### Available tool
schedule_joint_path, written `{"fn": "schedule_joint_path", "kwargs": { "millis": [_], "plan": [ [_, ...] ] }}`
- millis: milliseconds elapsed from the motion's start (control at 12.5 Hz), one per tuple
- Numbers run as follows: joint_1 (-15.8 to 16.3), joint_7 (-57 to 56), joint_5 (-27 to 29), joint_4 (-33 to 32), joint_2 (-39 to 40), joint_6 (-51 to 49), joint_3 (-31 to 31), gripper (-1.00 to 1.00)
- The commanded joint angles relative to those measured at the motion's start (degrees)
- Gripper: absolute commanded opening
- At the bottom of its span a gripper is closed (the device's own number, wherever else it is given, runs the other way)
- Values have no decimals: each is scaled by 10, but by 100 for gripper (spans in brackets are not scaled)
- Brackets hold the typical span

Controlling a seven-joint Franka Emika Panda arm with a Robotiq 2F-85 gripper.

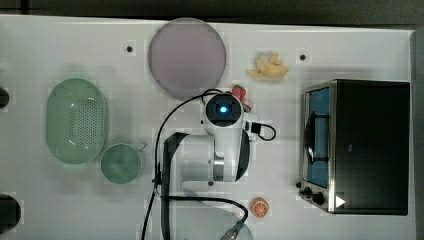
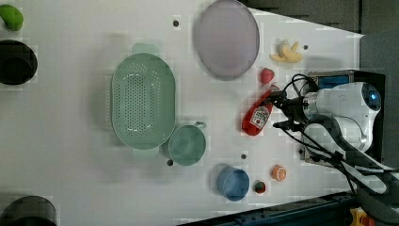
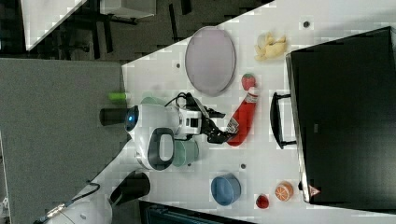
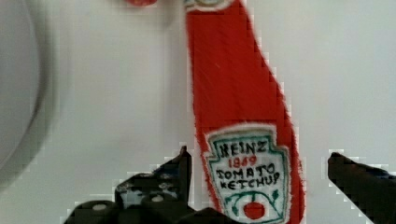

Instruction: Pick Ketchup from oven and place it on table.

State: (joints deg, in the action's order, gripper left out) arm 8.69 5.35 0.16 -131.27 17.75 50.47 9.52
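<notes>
— Jaws spread wide, one finger [image 4: 161, 179] on each flank of the Ketchup [image 4: 238, 107], gripping nothing; gripper [image 3: 223, 133] level with the label.

— And the bottle itself?

— Lying flat on the tabletop [image 1: 60, 210], out of the oven [image 1: 370, 145], between its handle and the lilac plate [image 3: 210, 60]. Looks already set down.

— Long axis?

— Close to parallel with the oven front. White cap toward the strawberry [image 3: 249, 80] and plate, fat base toward the blue bowl [image 3: 225, 189].

— Handling?

— Probably light. Stitched-looking label, fuzzy edges in the wrist view, so possibly a soft toy rather than hard plastic; hard to be sure. Likely squashy, no risk of breaking, not slippery.

— Best hold, if needed again?

— Across the wide labelled body, squeezing the short way. Neck too thin, likely to swing.
</notes>
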Motion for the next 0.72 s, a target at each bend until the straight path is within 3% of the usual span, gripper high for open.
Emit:
{"fn": "schedule_joint_path", "kwargs": {
  "millis": [80,320,480,720],
  "plan": [
    [7,17,8,44,-85,-59,8,100],
    [7,17,7,126,-144,-214,9,100],
    [6,17,6,240,-166,-325,9,100],
    [6,17,5,309,-166,-399,9,100]
  ]
}}
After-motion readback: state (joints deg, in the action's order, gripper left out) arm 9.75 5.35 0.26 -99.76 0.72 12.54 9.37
